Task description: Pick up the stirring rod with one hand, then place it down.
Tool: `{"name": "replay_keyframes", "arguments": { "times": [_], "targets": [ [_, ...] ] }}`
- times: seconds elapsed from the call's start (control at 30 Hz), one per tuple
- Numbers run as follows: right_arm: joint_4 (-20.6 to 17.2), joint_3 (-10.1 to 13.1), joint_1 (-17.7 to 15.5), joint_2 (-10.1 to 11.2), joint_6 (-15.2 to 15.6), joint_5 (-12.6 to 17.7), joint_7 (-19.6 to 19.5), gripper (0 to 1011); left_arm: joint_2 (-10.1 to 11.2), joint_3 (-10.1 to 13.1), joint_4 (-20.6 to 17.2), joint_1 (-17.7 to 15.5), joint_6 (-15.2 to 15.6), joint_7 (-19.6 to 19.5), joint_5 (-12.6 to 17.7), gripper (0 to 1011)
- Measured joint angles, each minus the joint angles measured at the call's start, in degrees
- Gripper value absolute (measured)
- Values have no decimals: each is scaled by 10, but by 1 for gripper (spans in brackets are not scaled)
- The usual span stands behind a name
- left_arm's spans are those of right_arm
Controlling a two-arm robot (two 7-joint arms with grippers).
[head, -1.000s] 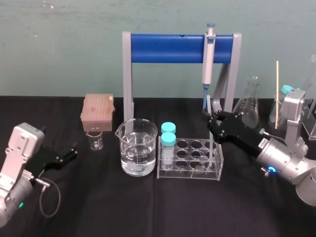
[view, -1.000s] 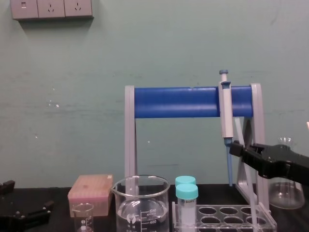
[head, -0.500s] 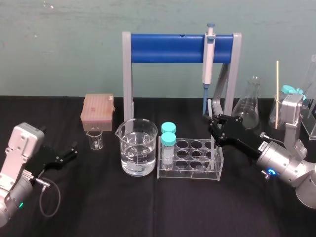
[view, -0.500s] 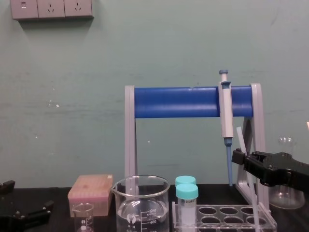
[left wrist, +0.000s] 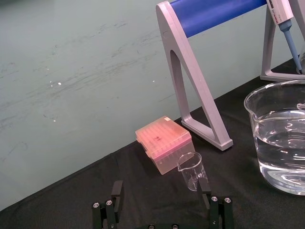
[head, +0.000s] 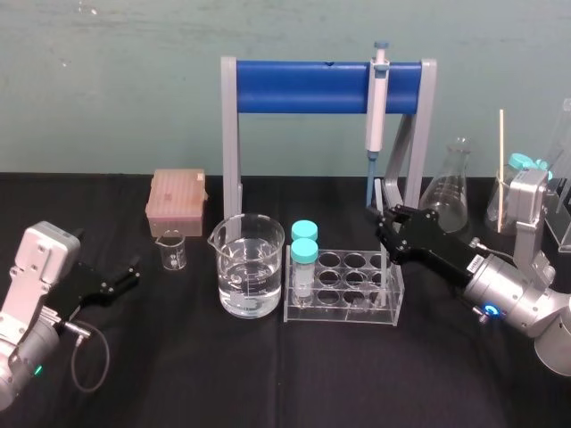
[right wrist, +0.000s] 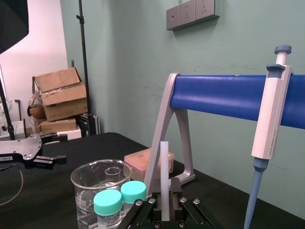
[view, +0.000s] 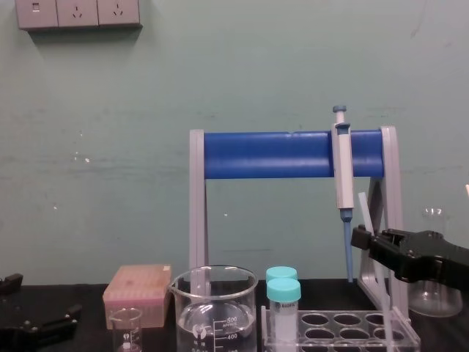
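Possession of the stirring rod is lying with the right gripper, whose fingers are closing in on it from both sides with no gap showing. The rod is standing upright, its long axis running up and down through the grip, with a short stub rising above the fingers. The longer part is hanging toward the right end of the clear rack. Whether its lower end is resting in a rack hole cannot be told.

The right arm is reaching in from the right and is by far the nearer one. The left gripper is lying parked at the near left of the worktop, spread open and holding nothing.

Putting the rod down is probably turning on that upright axis: it is likely needing either a straight drop into the rack or a tilt to lie flat on bare cloth nearer the robot.

By count:
- one rod
- one rack with two capped tubes
- one large beaker of water
- one small beaker
- one pink box
- one flask
- one pipette, hanging on one blue stand
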Motion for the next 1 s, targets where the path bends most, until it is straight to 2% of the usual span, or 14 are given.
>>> {"name": "replay_keyframes", "arguments": {
  "times": [0.17,0.2,0.43,0.47,0.67,0.7,0.77,0.8,0.83,1.0],
  "targets": [
    [0,0,0,0,0,0,0,247,0,0,0,0,0,0,0,1000],
    [0,0,0,0,0,0,0,302,0,0,0,0,0,0,0,1000],
    [-1,0,0,0,0,0,0,502,0,0,0,0,0,0,0,1000],
    [-1,0,0,0,1,1,0,564,0,0,0,0,0,0,0,1000],
    [-1,0,0,0,1,1,0,726,0,0,0,0,0,0,0,1000],
    [-1,0,0,0,1,1,0,784,0,0,0,0,0,0,0,1000],
    [-1,0,0,0,1,1,0,797,0,0,0,0,0,0,0,1000],
    [-1,0,0,0,1,1,0,875,0,0,0,0,0,0,0,1000],
    [-1,0,0,0,1,1,0,875,0,0,0,0,0,0,0,1000],
    [-1,0,0,0,1,1,0,997,0,0,0,0,0,0,0,1000]
  ]
}}
